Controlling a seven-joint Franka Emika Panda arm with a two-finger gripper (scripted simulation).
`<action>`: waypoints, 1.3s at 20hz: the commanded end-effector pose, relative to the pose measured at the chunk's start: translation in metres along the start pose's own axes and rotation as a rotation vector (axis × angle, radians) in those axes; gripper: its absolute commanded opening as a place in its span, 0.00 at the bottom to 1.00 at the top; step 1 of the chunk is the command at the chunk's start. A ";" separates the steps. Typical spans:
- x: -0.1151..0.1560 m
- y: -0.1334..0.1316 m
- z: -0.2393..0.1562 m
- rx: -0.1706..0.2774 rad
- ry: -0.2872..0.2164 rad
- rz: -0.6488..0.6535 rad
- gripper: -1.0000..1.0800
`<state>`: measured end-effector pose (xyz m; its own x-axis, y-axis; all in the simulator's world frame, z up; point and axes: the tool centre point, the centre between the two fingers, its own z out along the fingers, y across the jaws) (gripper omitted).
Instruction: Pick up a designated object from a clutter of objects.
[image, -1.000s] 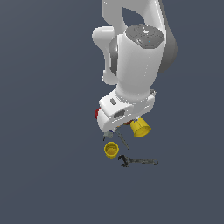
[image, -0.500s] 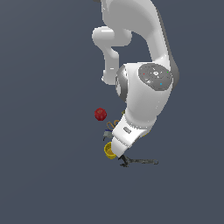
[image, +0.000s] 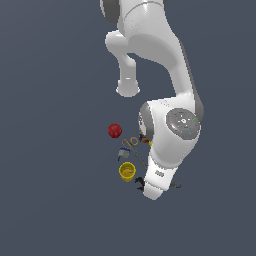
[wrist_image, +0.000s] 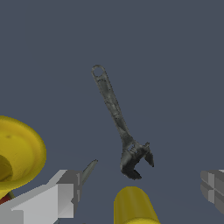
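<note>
Taking the wrench (wrist_image: 119, 121) as the landmark and reading the wrist view from left to right: a yellow cup (wrist_image: 19, 151) lies on its side well to the left of the wrench's jawed head, its open mouth facing the camera. Next comes a pale grey finger (wrist_image: 57, 192) of the gripper (wrist_image: 135, 192), near the head but apart from it. The wrench itself lies flat on the dark floor (wrist_image: 175, 65), untouched, its ringed handle end pointing away from the gripper and its jawed head toward it. Just beside the head sits a second yellow cup (wrist_image: 131, 208), seen only in part. Farther right, well apart from the head, is the other finger (wrist_image: 213, 186). The fingers stand wide apart with nothing between them, so the jaws are released.

In the exterior view the red ball (image: 115, 131) lies farthest to that view's left, then the scissors (image: 132, 145) with their orange rings, then a yellow cup (image: 127, 171); the arm's wrist (image: 160, 177) covers most of the wrench there.

As to progress, I judge the approach is still under way: the gripper hangs well above the clutter with the wrench in its sight. The grasp, the closing and the lift are all not yet done. The head does not sit midway between the fingers, so some alignment likely remains too.
</note>
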<state>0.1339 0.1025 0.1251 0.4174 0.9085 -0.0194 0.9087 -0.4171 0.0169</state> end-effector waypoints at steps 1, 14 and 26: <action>0.008 0.001 0.016 0.003 0.004 -0.073 0.96; 0.031 0.001 0.064 0.013 0.021 -0.281 0.96; 0.032 0.000 0.085 0.014 0.021 -0.290 0.96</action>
<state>0.1484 0.1291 0.0465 0.1407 0.9900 -0.0002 0.9900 -0.1407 0.0009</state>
